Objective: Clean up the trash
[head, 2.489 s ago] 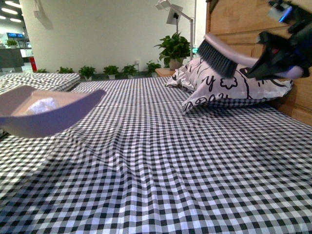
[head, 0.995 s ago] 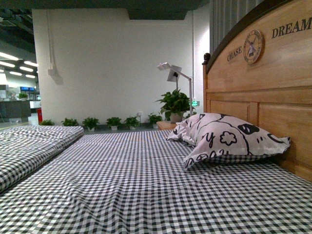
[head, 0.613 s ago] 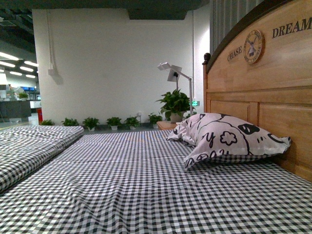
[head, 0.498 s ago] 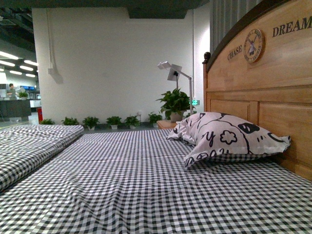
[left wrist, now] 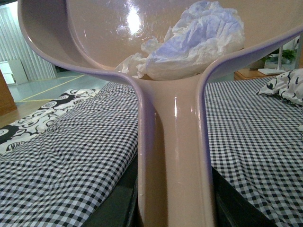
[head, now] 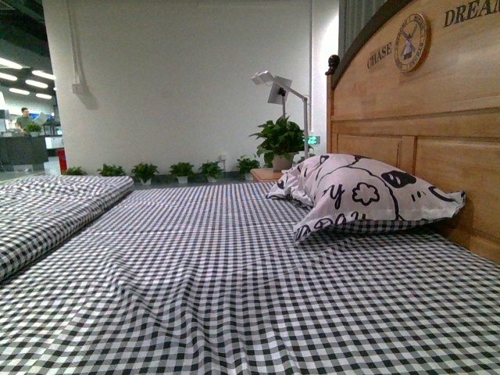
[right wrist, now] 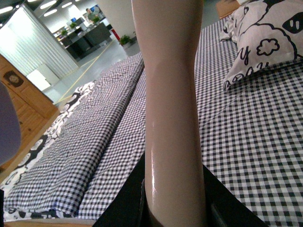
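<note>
Trash (left wrist: 189, 47), a crumpled whitish wad, sits in the bowl of a mauve dustpan (left wrist: 118, 38) held up over the checked bed (head: 234, 297), as shown by the left wrist camera; the wad rests against the pan's back wall, just above where the handle (left wrist: 173, 161) begins. Dark jaw parts flank that handle on either side near the camera, so the left gripper looks clamped on the dustpan, though its fingertips are out of the picture. On the right wrist camera, a smooth pale handle (right wrist: 173, 94), probably the brush's, runs straight up out of the right gripper, whose dark jaws press in on both sides and appear closed on it. Neither arm shows from the front, where the bedspread, the cartoon-print pillow (head: 367, 195) at the far right and the wooden headboard (head: 414, 101) appear; no litter is visible on the cloth.

With the wad collected, the step in hand seems to be carrying it off to be dumped. Doing that well means keeping the pan's open lip level or tipped slightly up so the light wad stays seated against the back wall, moving the left arm smoothly without jerks, and holding the brush well apart from the pan. No bin is visible in any of the 3 views.
</note>
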You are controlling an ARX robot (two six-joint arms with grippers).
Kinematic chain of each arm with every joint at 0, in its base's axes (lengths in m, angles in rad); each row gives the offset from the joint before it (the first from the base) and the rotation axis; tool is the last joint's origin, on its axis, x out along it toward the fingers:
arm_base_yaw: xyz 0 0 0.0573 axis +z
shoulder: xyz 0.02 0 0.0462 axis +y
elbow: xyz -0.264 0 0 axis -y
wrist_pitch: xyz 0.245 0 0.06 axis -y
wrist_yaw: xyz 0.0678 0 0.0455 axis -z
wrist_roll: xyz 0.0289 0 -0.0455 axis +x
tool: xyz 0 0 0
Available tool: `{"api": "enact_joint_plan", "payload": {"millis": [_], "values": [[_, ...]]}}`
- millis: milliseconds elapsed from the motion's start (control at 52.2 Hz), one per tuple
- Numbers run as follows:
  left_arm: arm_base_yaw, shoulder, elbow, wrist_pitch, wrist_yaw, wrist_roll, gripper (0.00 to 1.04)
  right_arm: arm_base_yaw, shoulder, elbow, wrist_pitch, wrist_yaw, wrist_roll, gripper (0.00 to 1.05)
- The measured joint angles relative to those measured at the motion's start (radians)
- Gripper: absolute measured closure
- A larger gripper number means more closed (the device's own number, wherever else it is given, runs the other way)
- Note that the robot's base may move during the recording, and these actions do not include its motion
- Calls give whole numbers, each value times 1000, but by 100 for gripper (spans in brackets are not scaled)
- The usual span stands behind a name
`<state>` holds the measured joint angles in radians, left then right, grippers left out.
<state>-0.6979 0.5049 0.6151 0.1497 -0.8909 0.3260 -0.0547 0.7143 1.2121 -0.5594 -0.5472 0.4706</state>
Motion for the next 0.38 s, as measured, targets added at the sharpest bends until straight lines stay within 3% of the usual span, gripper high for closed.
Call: {"api": "enact_joint_plan", "payload": {"millis": [383], "values": [[0,0,0,0,0,0,79,0,0,0,0,0,0,85]]}}
